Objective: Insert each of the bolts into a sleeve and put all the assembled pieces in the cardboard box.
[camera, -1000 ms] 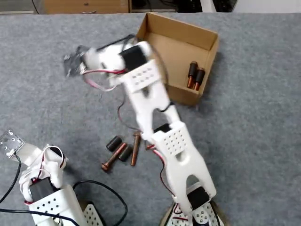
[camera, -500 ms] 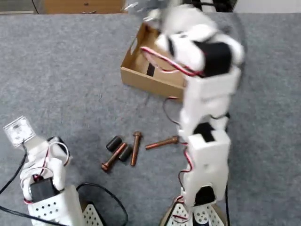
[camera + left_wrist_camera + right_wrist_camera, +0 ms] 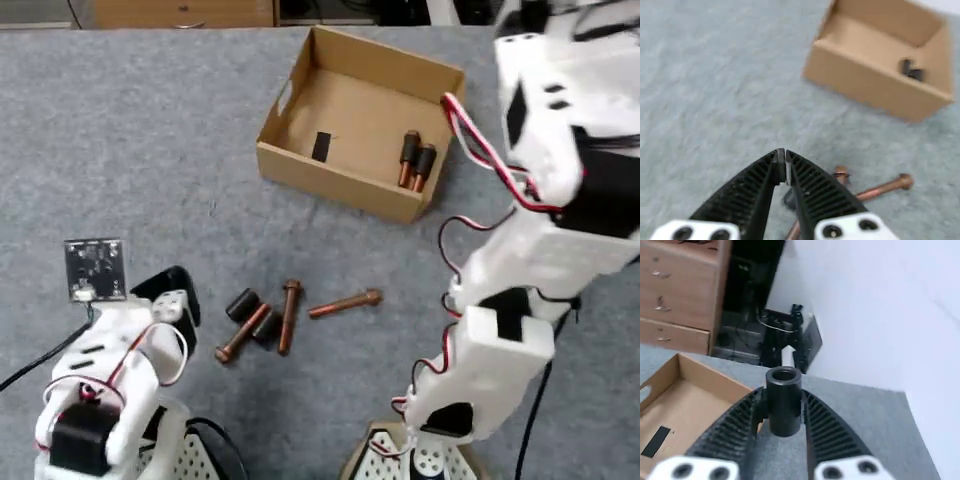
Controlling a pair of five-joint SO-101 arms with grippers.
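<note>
A: Right arm, pose?

B: The white right arm point(image 3: 520, 260) is reared up high over the table's right side, bent at the elbow. The right gripper point(image 3: 783, 399) is clamped on a short black cylindrical sleeve point(image 3: 784, 415), upright with its bore facing up, held in the air with a corner of the open brown cardboard box point(image 3: 700, 390) below it.

A: Left arm?

B: It sits low at the near-left corner. The left gripper point(image 3: 781, 164) has its jaws pressed together on nothing, tips pointing toward the loose parts.

A: Parts?

B: Three copper-coloured metal bolts point(image 3: 345, 303) and two loose black sleeves point(image 3: 241, 303) lie on the grey carpeted table point(image 3: 150, 120), between the arms and the box. Two assembled pieces point(image 3: 415, 160) lie side by side inside the box, near its right wall.
</note>
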